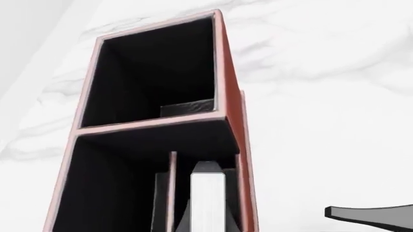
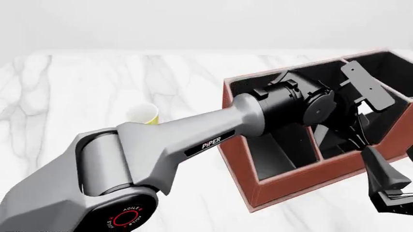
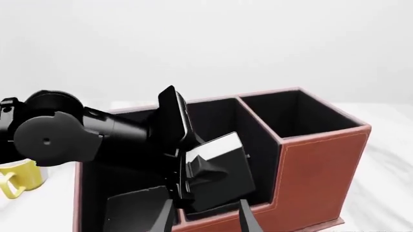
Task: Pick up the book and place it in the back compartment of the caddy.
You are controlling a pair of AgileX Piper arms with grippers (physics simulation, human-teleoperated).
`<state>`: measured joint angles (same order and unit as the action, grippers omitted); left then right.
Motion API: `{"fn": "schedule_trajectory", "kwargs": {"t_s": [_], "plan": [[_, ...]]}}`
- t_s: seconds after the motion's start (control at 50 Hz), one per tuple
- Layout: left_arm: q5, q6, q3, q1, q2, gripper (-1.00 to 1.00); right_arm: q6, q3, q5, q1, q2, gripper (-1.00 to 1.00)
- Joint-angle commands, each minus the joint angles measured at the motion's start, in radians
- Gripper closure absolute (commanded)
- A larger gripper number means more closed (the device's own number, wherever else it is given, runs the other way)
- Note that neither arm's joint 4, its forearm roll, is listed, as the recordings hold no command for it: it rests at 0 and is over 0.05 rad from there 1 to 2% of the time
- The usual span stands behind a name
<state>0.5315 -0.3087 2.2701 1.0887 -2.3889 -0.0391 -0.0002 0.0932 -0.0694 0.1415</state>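
The reddish-brown caddy (image 2: 284,176) stands at the right of the table, and also shows in the right wrist view (image 3: 322,164). My left gripper (image 3: 199,175) reaches down into it, shut on the black book (image 3: 226,154). The book hangs tilted in a long slot beside the caddy's wall; its white page edges (image 1: 208,193) show between the fingers. The squarish back compartment (image 1: 154,67) lies beyond a partition and holds nothing; it also shows in the front view (image 2: 387,67) and right wrist view (image 3: 297,113). My right gripper (image 2: 390,193) is open and empty, just outside the caddy's near right corner.
A yellow mug (image 2: 143,114) stands on the white marble table left of the caddy, partly behind my left arm. The left forearm (image 2: 193,140) crosses the caddy's left wall. The wrist camera plate (image 2: 364,87) sticks up above the caddy.
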Motion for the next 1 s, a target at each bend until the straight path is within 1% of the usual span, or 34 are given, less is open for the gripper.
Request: {"fn": "schedule_trajectory", "kwargs": {"t_s": [0.02,0.08,0.2,0.24,0.3,0.34,0.4,0.42,0.48,0.54,0.62,0.64,0.68,0.74,0.8,0.82,0.86,0.88,0.92,0.96,0.98,1.0], "plan": [[-0.01,-0.038,0.02,-0.012,-0.025,1.0,-0.003,0.0,0.002,-0.001,0.001,-1.0],[-0.009,-0.039,0.027,-0.013,-0.029,1.0,-0.004,0.0,0.0,-0.001,0.0,-1.0],[-0.061,-0.033,-0.018,-0.009,-0.016,1.0,-0.008,0.0,-0.007,0.0,-0.007,-1.0],[-0.065,-0.032,-0.005,-0.016,-0.029,1.0,-0.008,0.0,0.01,-0.001,0.01,-1.0],[-0.074,-0.022,-0.008,-0.013,-0.03,1.0,-0.009,-0.001,0.021,0.0,0.021,-1.0],[-0.076,-0.033,0.004,-0.023,-0.04,1.0,-0.009,-0.001,0.021,0.0,0.022,-1.0],[-0.081,-0.029,0.002,-0.022,-0.036,1.0,-0.011,0.0,0.01,0.0,0.011,-1.0],[-0.081,-0.018,0.003,-0.022,-0.032,-1.0,-0.011,0.0,0.016,0.0,0.017,-1.0],[-0.081,-0.016,0.007,-0.026,-0.032,-1.0,-0.011,0.0,0.018,-0.001,0.021,-1.0],[-0.1,-0.003,-0.039,-0.021,0.004,-1.0,-0.011,0.0,0.009,-0.001,0.012,-1.0],[-0.105,-0.005,-0.057,-0.023,0.027,-1.0,-0.01,0.0,0.024,-0.002,0.027,-1.0],[-0.117,0.003,-0.089,-0.018,0.053,-1.0,-0.009,0.0,0.015,-0.002,0.018,-1.0],[-0.123,-0.002,-0.104,-0.018,0.063,-1.0,-0.008,0.0,0.015,-0.001,0.018,-1.0],[-0.142,-0.004,-0.158,-0.023,0.119,-1.0,-0.007,0.0,0.022,0.0,0.024,-1.0],[-0.156,-0.012,-0.18,-0.027,0.138,-1.0,-0.007,0.0,0.012,0.0,0.013,-1.0],[-0.173,-0.002,-0.246,-0.013,0.201,-1.0,-0.007,-0.001,0.024,0.0,0.025,-1.0],[-0.203,-0.026,-0.314,-0.01,0.255,-1.0,-0.007,-0.001,0.026,0.0,0.027,-1.0],[-0.215,-0.019,-0.351,-0.007,0.295,-1.0,-0.007,-0.001,0.027,0.0,0.029,-1.0],[-0.242,-0.025,-0.407,-0.014,0.356,-1.0,-0.006,-0.001,0.028,0.0,0.029,-1.0],[-0.266,-0.022,-0.443,-0.031,0.4,-1.0,-0.006,-0.001,0.03,0.0,0.031,-1.0],[-0.293,-0.035,-0.486,-0.04,0.436,-1.0,-0.006,-0.001,0.027,0.0,0.028,-1.0],[-0.315,-0.034,-0.512,-0.053,0.46,-1.0,-0.006,-0.001,0.026,0.001,0.027,-1.0]]}}
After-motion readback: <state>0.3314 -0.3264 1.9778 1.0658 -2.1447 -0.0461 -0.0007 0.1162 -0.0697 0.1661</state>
